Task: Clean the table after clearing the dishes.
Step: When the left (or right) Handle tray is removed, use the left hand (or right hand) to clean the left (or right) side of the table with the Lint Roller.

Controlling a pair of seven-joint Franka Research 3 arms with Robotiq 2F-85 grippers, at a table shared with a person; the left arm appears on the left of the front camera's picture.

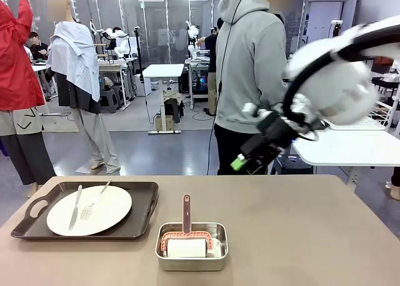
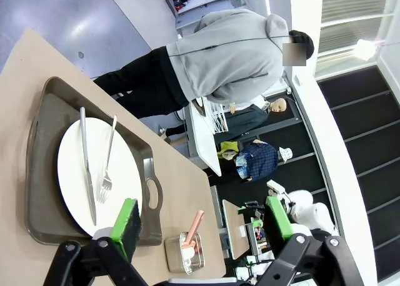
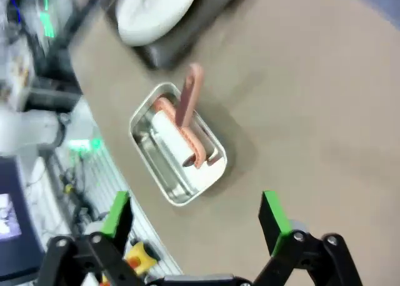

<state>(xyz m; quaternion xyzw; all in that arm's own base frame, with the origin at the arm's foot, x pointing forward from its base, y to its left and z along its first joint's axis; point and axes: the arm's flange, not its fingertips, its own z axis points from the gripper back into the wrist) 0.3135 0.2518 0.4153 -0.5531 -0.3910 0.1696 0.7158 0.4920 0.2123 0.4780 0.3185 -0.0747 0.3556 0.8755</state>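
Note:
On the left part of the taupe-brown table (image 1: 300, 236) lies a dark brown handled tray (image 1: 140, 220) with a round white plate (image 1: 103, 210), a knife (image 1: 75, 207) and a fork (image 1: 94, 205) on it. My right gripper (image 1: 247, 161) hangs blurred above the table's far right side, open and empty. In the right wrist view that gripper (image 3: 194, 217) looks down on the table (image 3: 312, 98) and the plate (image 3: 156, 11). My left gripper (image 2: 203, 222) stands open and empty off to the side of the tray (image 2: 37, 173) and plate (image 2: 75, 180), pointing nearly level.
A small steel pan (image 1: 192, 259) holding a pink-handled roller (image 1: 186, 214) stands near the table's front middle, seen also as the pan (image 3: 178, 152) under my right gripper. A person in a grey hoodie (image 1: 250, 67) stands at the far edge, turned toward a white side table (image 1: 350, 145).

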